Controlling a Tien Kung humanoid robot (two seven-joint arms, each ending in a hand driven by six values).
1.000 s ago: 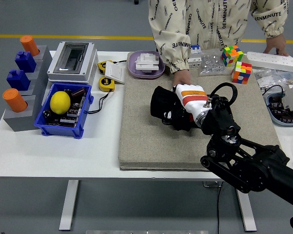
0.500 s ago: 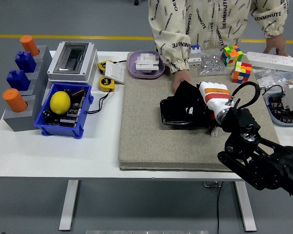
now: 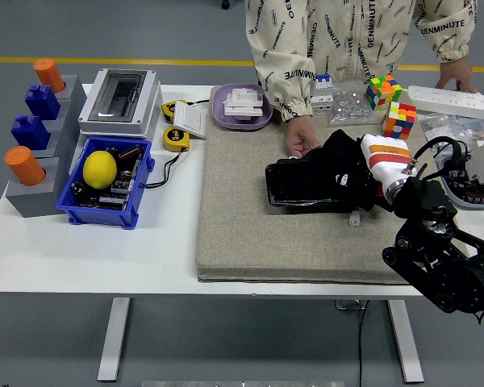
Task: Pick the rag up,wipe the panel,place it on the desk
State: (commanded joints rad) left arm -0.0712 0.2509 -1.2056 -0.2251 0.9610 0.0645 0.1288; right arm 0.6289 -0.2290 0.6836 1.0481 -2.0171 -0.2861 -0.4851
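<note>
A white table [image 3: 64,242] stands on a grey floor with a yellow line; a beige mat [image 3: 242,218] covers its middle. Left of the mat, a blue bin [image 3: 141,173] holds a lemon [image 3: 99,169] and dark parts. At the mat's far edge, a purple dish [image 3: 219,113] carries white pieces. On the mat lies the black panel [image 3: 294,185], a person's hand [image 3: 301,139] just behind it. The right hand [image 3: 363,173] presses the black rag [image 3: 339,165] onto the panel, fingers curled into it.

Right hand [image 3: 369,165] dragged rag [image 3: 343,165] rightward, uncovering panel [image 3: 302,184]
</note>
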